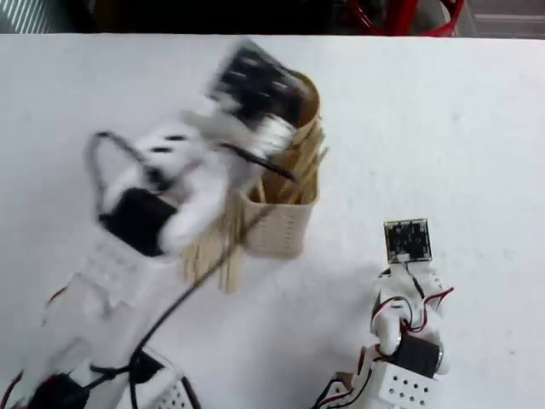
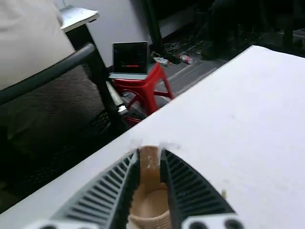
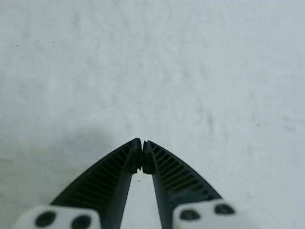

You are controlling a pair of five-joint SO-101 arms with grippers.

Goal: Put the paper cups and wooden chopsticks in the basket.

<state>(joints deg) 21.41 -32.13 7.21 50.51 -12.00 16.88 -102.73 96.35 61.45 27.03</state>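
The left gripper (image 2: 149,153) has its two black ribbed fingers drawn narrow, holding nothing, with a brown paper cup (image 2: 148,200) showing behind them. In the high view the cup's rim (image 1: 308,95) peeks out at 2 o'clock from this arm's wrist, over the far end of the white perforated basket (image 1: 285,228).

Pale wooden chopsticks (image 1: 300,158) stand bundled in the basket, leaning toward 1 o'clock. More chopsticks (image 1: 211,251) fan out past its near wall toward 7 o'clock, under the left arm. I cannot tell whether these rest in the basket or lie outside it.

The basket stands on the white table (image 1: 460,136), a little to 11 o'clock of its middle. Beyond the table edge, the left wrist view shows a red stool (image 2: 143,88) and a black mesh chair (image 2: 57,100).

The right gripper (image 3: 142,156) is pressed closed, its tips touching each other, just above the table top. Its arm sits at about 4 o'clock from the basket, well apart from it.
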